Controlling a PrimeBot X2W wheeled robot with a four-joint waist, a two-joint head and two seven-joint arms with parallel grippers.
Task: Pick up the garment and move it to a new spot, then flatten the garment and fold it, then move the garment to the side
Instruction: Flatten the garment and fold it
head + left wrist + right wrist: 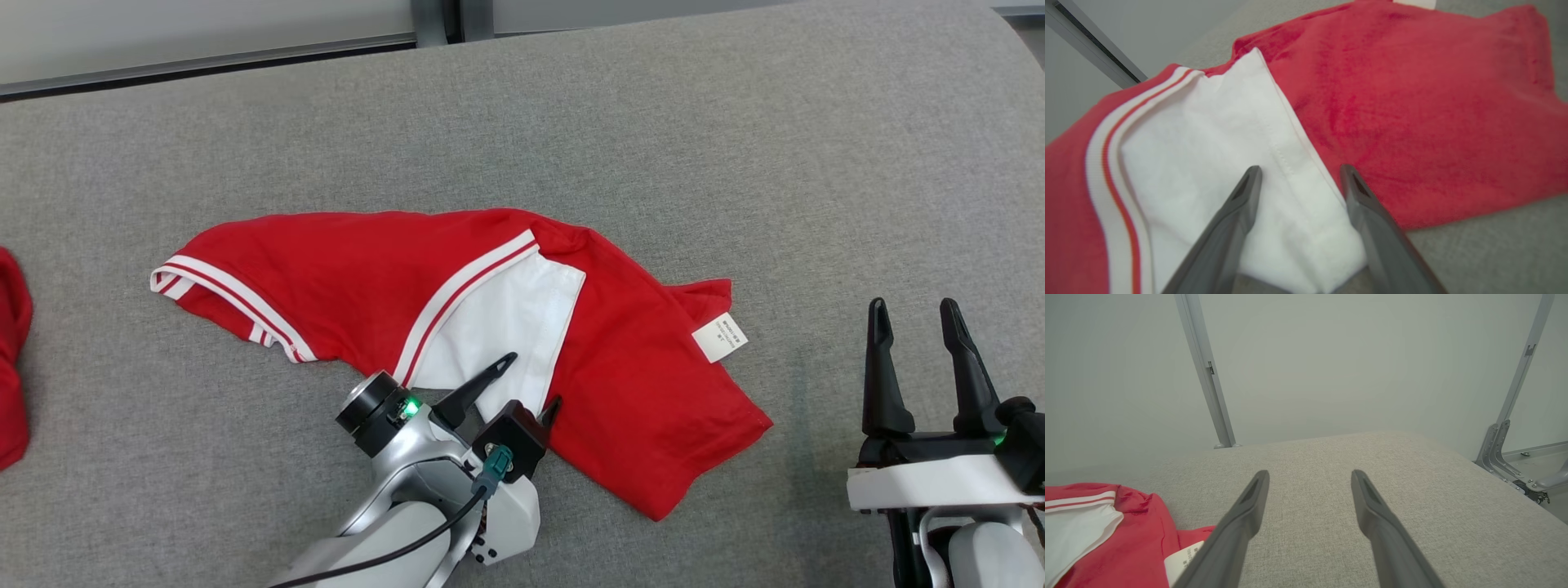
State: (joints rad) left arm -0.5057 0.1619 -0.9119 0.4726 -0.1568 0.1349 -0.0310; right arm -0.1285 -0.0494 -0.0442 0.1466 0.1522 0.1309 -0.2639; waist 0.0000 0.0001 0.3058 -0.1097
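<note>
garment [457,278] lies crumpled on the grey padded table [653,122], left of centre, closer to the near edge than the far one. long axis runs left-right: striped hem [220,298] toward the left edge, red corner and care label [719,336] toward the right.

left gripper [534,380] sits at the garment's near edge, mid-length, jaws apart, straddling the white panel [1220,155]. nothing clamped. it's the nearer arm by far. right gripper [913,306] is well apart to the right over bare table, jaws apart, empty. the label end is closest to it.

my read: flattening calls for a grab at each end, so right has to come in toward the label side.

unclear: whether the left fingertips [1249,179] touch cloth or hover, how many layers are under the white panel, which part is sleeve or collar. second red cloth [12,359] is cut off at the left edge.
</note>
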